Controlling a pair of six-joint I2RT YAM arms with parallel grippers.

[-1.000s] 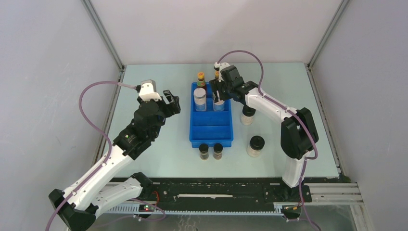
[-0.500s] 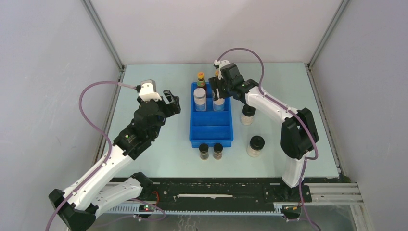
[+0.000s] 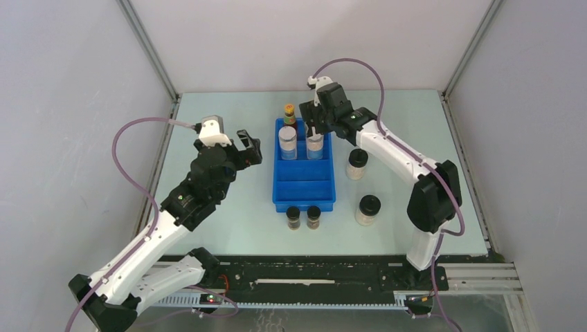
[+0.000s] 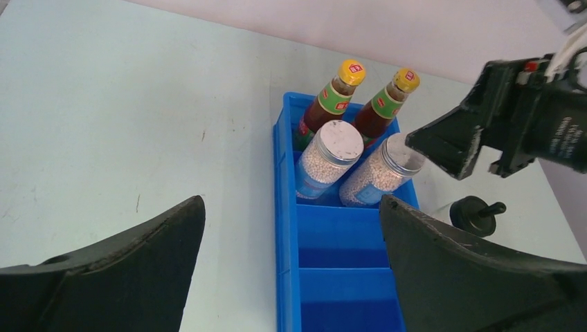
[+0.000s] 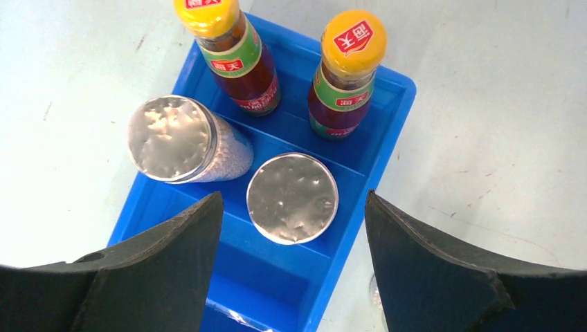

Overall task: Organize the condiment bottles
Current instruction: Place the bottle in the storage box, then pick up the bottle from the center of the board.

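Hovering over the far end of the blue tray [image 3: 303,192], the right gripper [image 5: 292,199] hangs with fingers apart and nothing held, directly above a grey-lidded jar [image 5: 291,181] standing upright in the tray. A second grey-lidded jar [image 5: 181,142] stands just beside it, and the two red sauce bottles [image 5: 239,48] [image 5: 346,69] stand behind them at the tray's far wall.

By the look of things, the placing of the grey-lidded pair is done and half the condiment bottles are sorted. The two pale black-lidded jars [image 3: 357,162] [image 3: 367,207] wait on the table to the right of the tray, and the two tiny dark jars [image 3: 293,216] [image 3: 313,216] stand just in front of its near end. The tray's middle and near compartments look unfilled.

The next move likely calls for a straight lift clear of the lid and the yellow caps, then a swing to the nearer pale jar, which sits close under the right forearm. The left gripper [image 3: 250,146], spread wide and empty, hangs left of the tray, well placed for the small dark jars.
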